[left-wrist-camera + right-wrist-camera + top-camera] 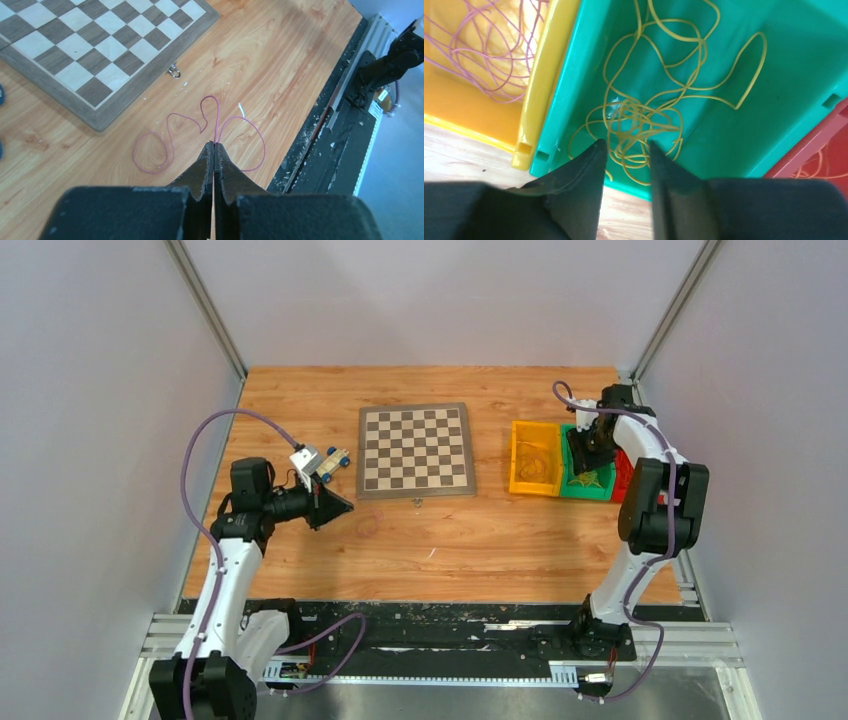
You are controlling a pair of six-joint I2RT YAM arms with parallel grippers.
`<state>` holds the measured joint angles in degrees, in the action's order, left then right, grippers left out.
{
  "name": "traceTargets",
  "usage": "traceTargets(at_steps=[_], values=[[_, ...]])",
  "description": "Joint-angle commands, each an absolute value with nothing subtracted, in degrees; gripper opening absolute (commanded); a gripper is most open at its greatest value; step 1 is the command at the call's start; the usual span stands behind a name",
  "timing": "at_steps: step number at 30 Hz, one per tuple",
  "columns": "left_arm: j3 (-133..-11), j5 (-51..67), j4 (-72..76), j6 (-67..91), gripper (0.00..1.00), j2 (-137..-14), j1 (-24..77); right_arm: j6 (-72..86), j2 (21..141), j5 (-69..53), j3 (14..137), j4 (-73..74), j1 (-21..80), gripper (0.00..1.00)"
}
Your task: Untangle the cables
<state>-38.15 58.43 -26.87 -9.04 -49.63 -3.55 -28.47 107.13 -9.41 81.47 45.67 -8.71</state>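
The left gripper (214, 145) has its jaws pressed flat together. A thin pink cable (218, 112) lies in loose loops on the table (480, 550), at about 7 o'clock from the chessboard (415, 450). One bend of it runs right up to the fingertips, and I cannot tell whether it is nipped there. At 3 o'clock from the board three bins stand side by side. The right gripper (625, 145) hangs over the green bin (784, 100) with its jaws apart and nothing between them, just above a yellow tangle (639, 125) on the bin floor. At 9 o'clock the yellow bin (541, 75) holds pink strands (484, 50). At 3 o'clock the red bin (819, 140) holds orange strands (819, 167).
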Motion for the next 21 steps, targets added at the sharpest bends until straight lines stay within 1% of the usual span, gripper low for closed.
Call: traceTargets(at_steps=[1, 3, 5, 6, 8, 10, 12, 13, 16, 18, 21], values=[[-39.38, 59.71, -25.05, -7.14, 0.00, -50.45, -0.80, -29.28, 101.37, -12.94, 83.60, 48.27, -8.83, 0.46], [-39.86, 59.00, -23.58, -5.75, 0.00, -50.71, 1.90, -30.51, 97.54, -14.49, 85.30, 50.96, -8.87, 0.60], [-40.56, 57.78, -21.47, -3.83, 0.00, -51.34, 5.75, -31.73, 94.05, -16.87, 87.55, 54.91, -8.83, 0.75], [-41.32, 56.79, -20.09, -2.65, 0.00, -52.08, 8.76, -32.32, 92.00, -18.39, 88.52, 56.55, -8.86, 0.81], [-43.43, 55.36, -18.47, -1.18, 0.00, -53.21, 13.67, -33.13, 89.12, -22.08, 89.74, 59.03, -8.86, 0.90], [-46.39, 54.40, -17.33, 0.34, 0.00, -56.02, 18.72, -33.42, 86.39, -27.03, 89.88, 60.58, -8.83, 0.96], [-50.14, 54.25, -16.44, 2.28, 0.00, -57.71, 23.42, -33.28, 83.78, -33.64, 89.02, 61.51, -8.67, 1.00], [-51.30, 54.68, -16.08, 3.52, 0.00, -58.13, 25.72, -33.29, 82.74, -36.93, 88.59, 62.25, -8.32, 1.00], [-55.05, 56.20, -12.91, 8.83, 0.00, -59.78, 26.97, -32.72, 81.21, -42.10, 87.15, 64.25, -5.37, 1.00], [-56.44, 54.65, -16.59, 6.60, 0.00, -61.09, 27.06, -32.64, 80.92, -42.69, 85.69, 64.88, -2.62, 1.00], [-55.70, 51.24, -21.40, -0.85, 0.00, -63.01, 27.04, -32.55, 80.77, -42.97, 82.72, 64.52, 1.09, 1.00]])
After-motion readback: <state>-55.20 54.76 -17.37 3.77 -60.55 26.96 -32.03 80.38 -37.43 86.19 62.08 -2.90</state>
